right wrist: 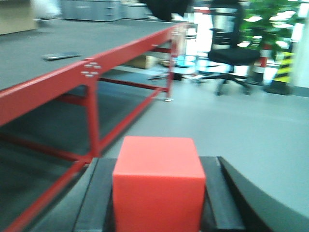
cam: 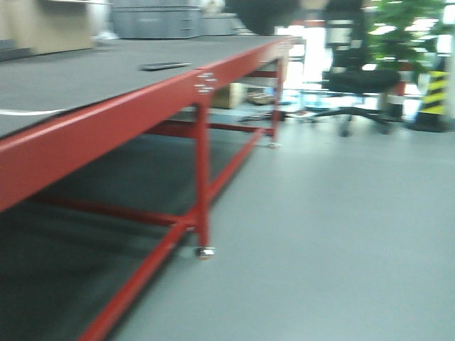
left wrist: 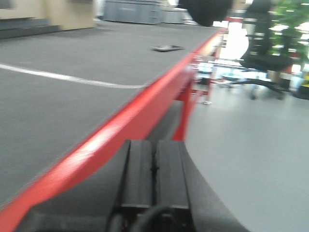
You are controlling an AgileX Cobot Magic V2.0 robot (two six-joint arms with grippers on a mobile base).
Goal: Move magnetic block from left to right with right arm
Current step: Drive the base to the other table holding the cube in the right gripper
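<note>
The magnetic block (right wrist: 158, 186), a small plain red cube, fills the lower middle of the right wrist view. My right gripper (right wrist: 158, 193) is shut on it, one black finger pressed to each side, held out over the grey floor beside the table. In the left wrist view my left gripper (left wrist: 154, 166) has its two black fingers pressed together with nothing between them, just off the table's red edge. Neither gripper nor the block shows in the front view.
A long table with a dark top (cam: 92, 71) and red frame (cam: 202, 177) runs along the left. A flat dark object (cam: 165, 66) lies on it, grey crates (cam: 156, 21) at its far end. An office chair (cam: 359, 78) and a striped post (cam: 432, 99) stand on the floor beyond.
</note>
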